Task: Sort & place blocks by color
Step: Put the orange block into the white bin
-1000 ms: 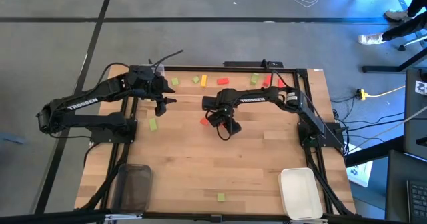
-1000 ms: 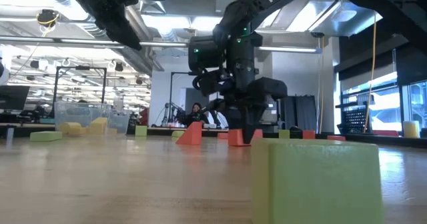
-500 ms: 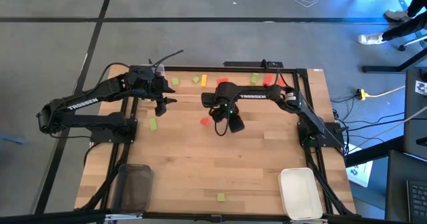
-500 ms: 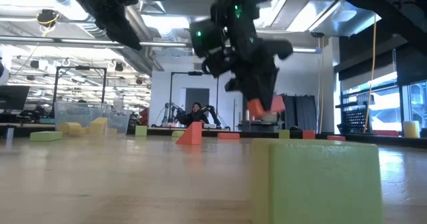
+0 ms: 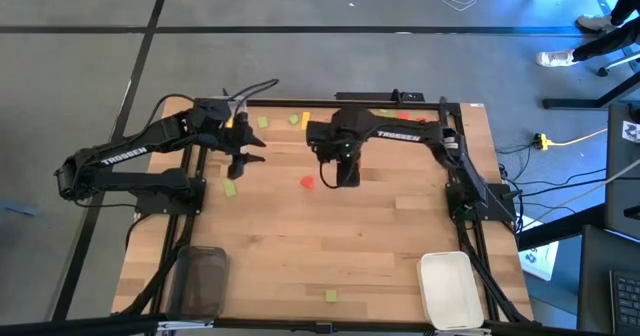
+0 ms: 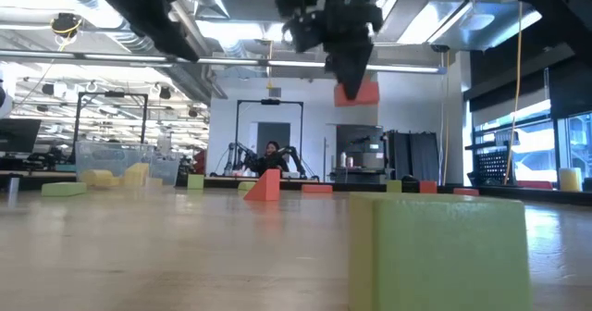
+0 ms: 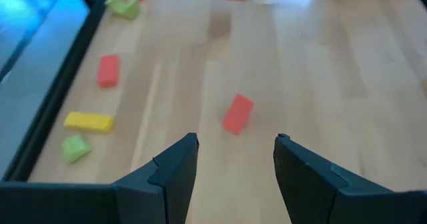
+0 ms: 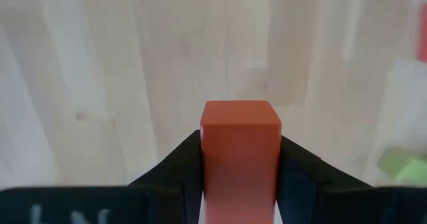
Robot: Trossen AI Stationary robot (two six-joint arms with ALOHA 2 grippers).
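Red block gripped, raised clear of the bench

My right gripper (image 8: 239, 159) clamps a red block (image 8: 239, 139) between its fingers, my right arm stretched over the far middle of the bench (image 5: 380, 246) with the block (image 6: 356, 93) hanging well above the wood. My left gripper (image 7: 235, 159) waits with fingers apart near the far left edge. Another red block (image 5: 307, 183) lies just beside my raised one; more blocks (image 5: 262, 122) sit scattered along the far edge. On the near edge, the dark tray (image 5: 197, 281) and white tray (image 5: 449, 288) show no blocks inside.
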